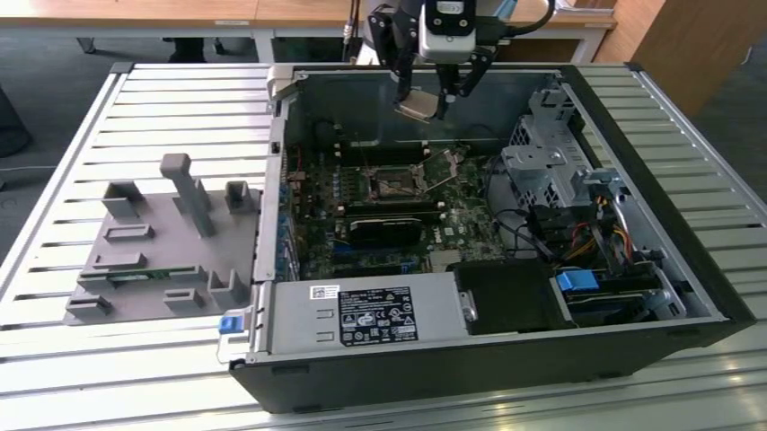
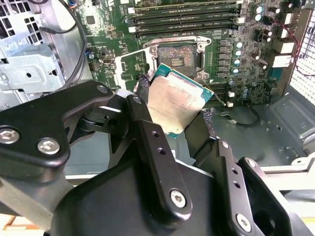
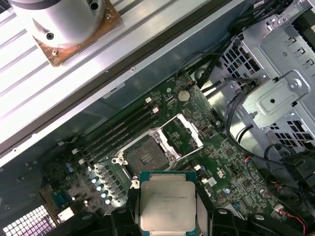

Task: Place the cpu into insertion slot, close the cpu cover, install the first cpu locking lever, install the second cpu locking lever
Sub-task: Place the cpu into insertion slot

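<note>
Here we are beside the open computer case [image 1: 671, 269] on the slatted table [image 1: 72, 162], and the gripper [image 1: 429, 94] hangs over the far wall of the case, at twelve o'clock from the socket [image 1: 391, 184] in the exterior view. It has the chip [image 1: 418, 105] in its grasp: both wrist views show the black fingers [image 2: 145, 123] pressed in on two opposite edges of the chip [image 2: 174, 103], parted just the chip's width, silver top facing the cameras, teal rim peeking out. From the exterior view the chip hangs tilted, in the air and well apart from the green motherboard [image 1: 468, 224]. In the first wrist view the socket [image 3: 145, 158] sits bare, dark centre showing, and the metal cover [image 3: 191, 130] is swung open off it, lying just beside the frame. The chip [image 3: 167, 204] floats near the socket in that view, not touching it. Out at nine o'clock from the case, a grey fixture tray [image 1: 156, 242] rests on the slats.
</note>
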Controlling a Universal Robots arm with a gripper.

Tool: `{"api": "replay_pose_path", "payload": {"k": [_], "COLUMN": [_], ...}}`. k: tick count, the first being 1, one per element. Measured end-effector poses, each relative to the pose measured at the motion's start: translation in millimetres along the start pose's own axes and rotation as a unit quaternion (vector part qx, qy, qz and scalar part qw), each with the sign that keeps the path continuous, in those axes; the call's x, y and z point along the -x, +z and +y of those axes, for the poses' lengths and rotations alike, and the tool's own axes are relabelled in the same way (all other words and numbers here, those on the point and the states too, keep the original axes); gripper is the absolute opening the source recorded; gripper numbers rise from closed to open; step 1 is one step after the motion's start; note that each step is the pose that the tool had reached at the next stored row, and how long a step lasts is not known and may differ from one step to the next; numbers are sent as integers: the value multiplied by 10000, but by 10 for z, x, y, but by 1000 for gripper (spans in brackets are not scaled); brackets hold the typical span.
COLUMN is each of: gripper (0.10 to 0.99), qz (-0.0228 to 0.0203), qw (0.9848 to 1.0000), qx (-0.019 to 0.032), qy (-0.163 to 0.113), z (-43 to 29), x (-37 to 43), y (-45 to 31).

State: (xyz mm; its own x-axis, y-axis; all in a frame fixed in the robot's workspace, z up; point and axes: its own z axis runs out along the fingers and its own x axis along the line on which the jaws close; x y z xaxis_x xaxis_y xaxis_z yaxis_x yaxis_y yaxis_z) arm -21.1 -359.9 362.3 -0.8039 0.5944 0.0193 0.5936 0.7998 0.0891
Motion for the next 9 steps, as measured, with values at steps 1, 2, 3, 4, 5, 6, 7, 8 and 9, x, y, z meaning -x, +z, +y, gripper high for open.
{"api": "replay_pose_path", "payload": {"k": [1, 2, 3, 4, 5, 6, 7, 8, 9], "gripper": [541, 541, 541, 541, 541, 541, 541, 541, 541], "qz": [-2, -4, -6, -8, -10, -12, -14, -16, -18], "qw": [10000, 10000, 10000, 10000, 9999, 9999, 9999, 9998, 9998], "qx": [1, 1, 2, 2, 2, 3, 3, 4, 5], "qy": [22, 46, 67, 90, 113, 136, 158, 181, 204], "z": [0, 0, 0, 0, 0, 0, 0, 0, 0], "x": [0, 0, 0, 0, 0, 0, 0, 0, 0], "y": [0, 0, 0, 0, 0, 0, 0, 1, 1]}}
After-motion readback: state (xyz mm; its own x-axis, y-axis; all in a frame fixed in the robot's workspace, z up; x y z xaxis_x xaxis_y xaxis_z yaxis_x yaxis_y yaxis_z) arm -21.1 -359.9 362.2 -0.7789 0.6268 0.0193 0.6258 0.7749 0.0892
